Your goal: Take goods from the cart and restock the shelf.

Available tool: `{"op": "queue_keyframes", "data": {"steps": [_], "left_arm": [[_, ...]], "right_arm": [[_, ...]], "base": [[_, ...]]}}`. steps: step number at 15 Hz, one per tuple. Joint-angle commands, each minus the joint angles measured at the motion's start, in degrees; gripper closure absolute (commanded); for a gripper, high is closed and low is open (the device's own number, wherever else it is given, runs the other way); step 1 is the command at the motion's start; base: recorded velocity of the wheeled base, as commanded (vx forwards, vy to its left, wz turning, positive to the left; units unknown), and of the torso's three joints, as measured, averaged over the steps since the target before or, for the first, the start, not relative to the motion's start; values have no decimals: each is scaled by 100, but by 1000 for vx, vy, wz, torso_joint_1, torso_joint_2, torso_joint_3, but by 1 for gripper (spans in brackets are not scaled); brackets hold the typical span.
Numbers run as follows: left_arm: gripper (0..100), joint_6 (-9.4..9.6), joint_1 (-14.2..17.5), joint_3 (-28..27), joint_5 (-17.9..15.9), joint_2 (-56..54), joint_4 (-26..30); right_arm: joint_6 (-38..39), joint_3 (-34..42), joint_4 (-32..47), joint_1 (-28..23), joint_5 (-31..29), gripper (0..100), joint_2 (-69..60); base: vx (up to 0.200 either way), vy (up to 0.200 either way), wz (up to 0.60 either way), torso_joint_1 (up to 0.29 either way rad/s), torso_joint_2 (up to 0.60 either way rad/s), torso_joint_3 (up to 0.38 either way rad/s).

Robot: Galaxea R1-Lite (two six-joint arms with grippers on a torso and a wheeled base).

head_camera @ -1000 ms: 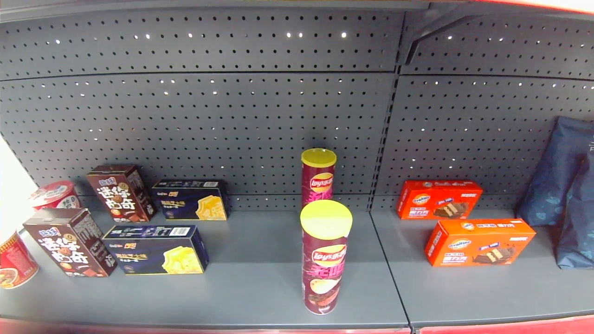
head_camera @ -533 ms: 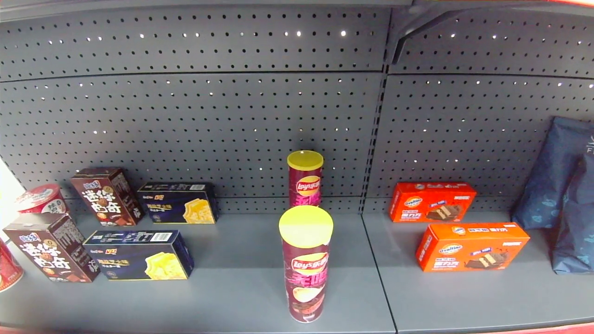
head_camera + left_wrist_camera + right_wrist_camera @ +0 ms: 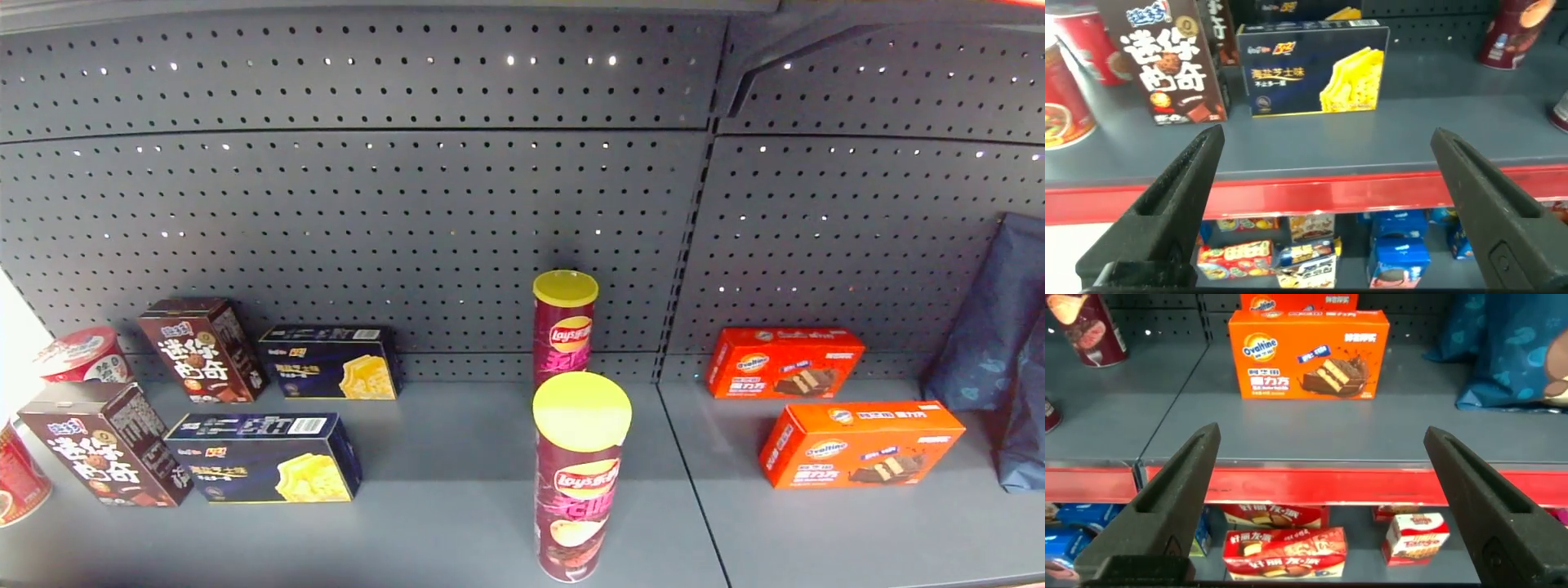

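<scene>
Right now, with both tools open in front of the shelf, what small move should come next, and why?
Probably draw both arms back from the shelf and turn toward the cart. The left tool and right tool are open and hold nothing, each facing the shelf's red front edge, so there is nothing to place until another item is picked up.

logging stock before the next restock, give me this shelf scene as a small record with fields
shelf: grey, pegboard back
centre: front chip can and rear chip can, both upright
left side: brown cookie boxes, navy cracker boxes, red noodle cups
right side: orange cake boxes, blue bags
left hand: open, empty
right hand: open, empty
</scene>
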Motion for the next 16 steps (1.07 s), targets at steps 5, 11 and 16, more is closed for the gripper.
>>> {"op": "queue_keyframes", "data": {"steps": [5, 11, 16], "left_arm": [[0, 30, 4, 1, -12, -2, -7], [0, -5, 4, 1, -3, -2, -7], [0, 4, 4, 1, -3, -2, -7]], "right_arm": [[-2, -4, 6, 7, 0, 0, 7], [-2, 5, 6, 7, 0, 0, 7], [-2, 5, 6, 7, 0, 0, 7]], "base": [[0, 0, 0, 0, 0, 0], [0, 0, 0, 0, 0, 0], [0, 0, 0, 0, 0, 0]]}}
